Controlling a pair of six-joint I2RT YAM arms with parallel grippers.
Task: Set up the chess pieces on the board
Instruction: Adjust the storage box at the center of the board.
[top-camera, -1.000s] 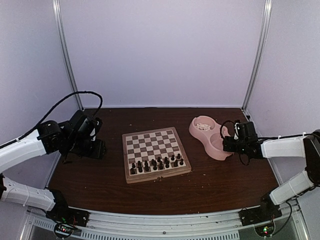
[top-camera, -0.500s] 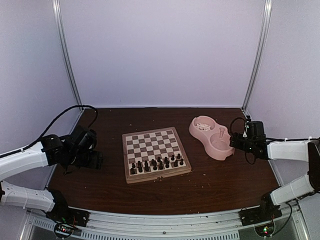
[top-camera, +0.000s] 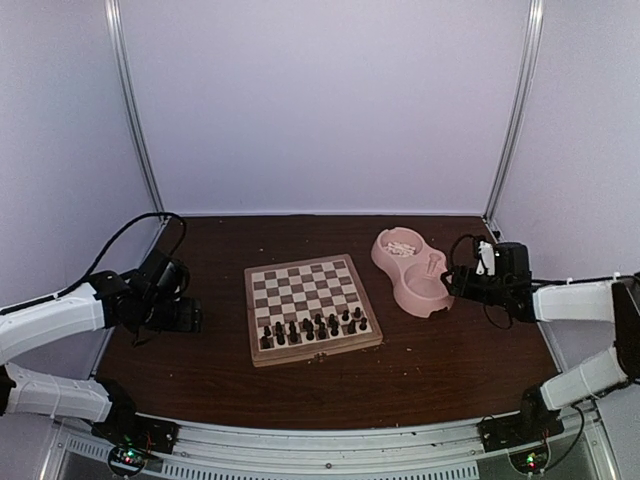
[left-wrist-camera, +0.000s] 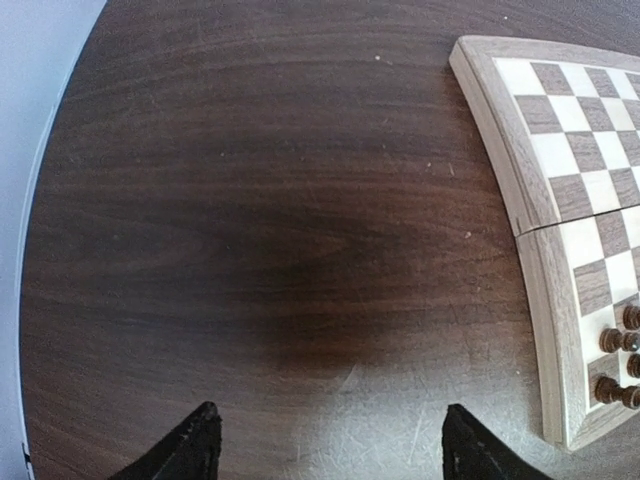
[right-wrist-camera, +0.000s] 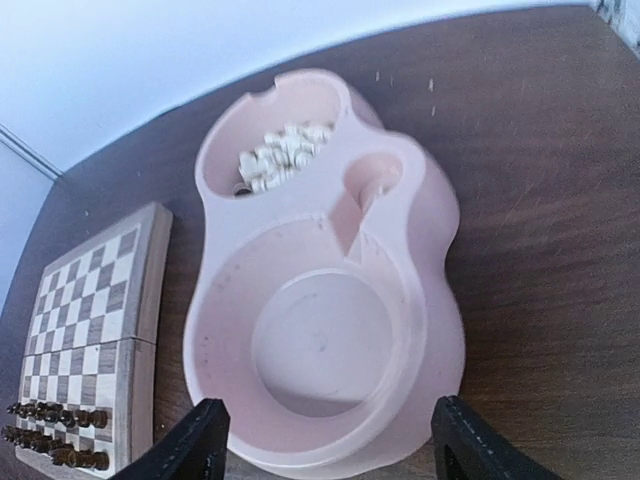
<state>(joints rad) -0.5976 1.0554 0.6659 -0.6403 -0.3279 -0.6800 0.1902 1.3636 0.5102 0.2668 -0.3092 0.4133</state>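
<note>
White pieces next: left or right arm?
Right. The right gripper hangs open at the pink bowl, whose far well holds the white pieces. The left gripper hangs open over the table, left of the board.

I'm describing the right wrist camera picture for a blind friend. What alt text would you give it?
A pink double bowl fills the view: near compartment empty, far one holding cream-white chess pieces. The right pincer, open, shows its black tips at the bottom edge; the chessboard, dark pieces on its near rows, lies at left.
</note>
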